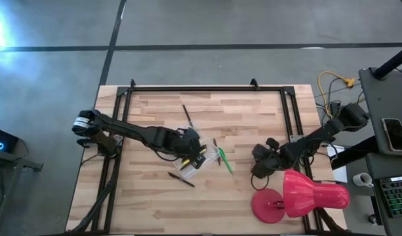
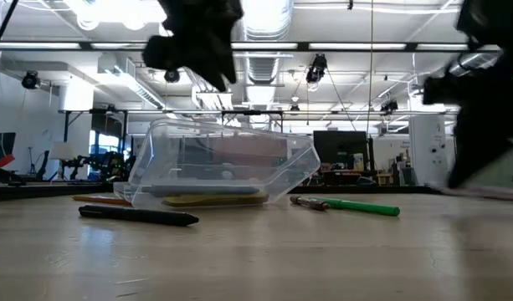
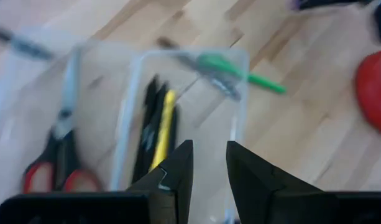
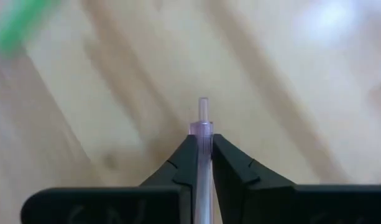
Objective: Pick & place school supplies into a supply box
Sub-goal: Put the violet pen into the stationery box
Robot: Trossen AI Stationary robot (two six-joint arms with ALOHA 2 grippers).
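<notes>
The clear supply box (image 1: 195, 157) stands mid-table and looks tilted in the low view (image 2: 223, 163). A yellow pen (image 3: 163, 127) and dark pens (image 3: 150, 134) lie in it. Red-handled scissors (image 3: 56, 168) show through its clear plastic. My left gripper (image 3: 209, 165) hovers over the box, open by a narrow gap with nothing in it. A green pen (image 1: 225, 160) lies on the wood right of the box, and a dark pen (image 1: 181, 178) lies near of it. My right gripper (image 4: 204, 140) (image 1: 258, 172), right of the green pen, is shut on a pale pink pen (image 4: 204, 118). My right gripper pinches the pale pink pen between its two fingertips (image 4: 189, 152). The pen runs along the fingers, and its thin end (image 4: 204, 107) sticks out past them. The fingers slant steeply down at the table. Whether the pen is clear of the wood, I cannot tell.
A big pink-red lamp (image 1: 305, 195) lies at the near right, close beside my right arm. Another dark pen (image 1: 186, 115) lies far of the box. A black frame (image 1: 207, 88) edges the table's far side.
</notes>
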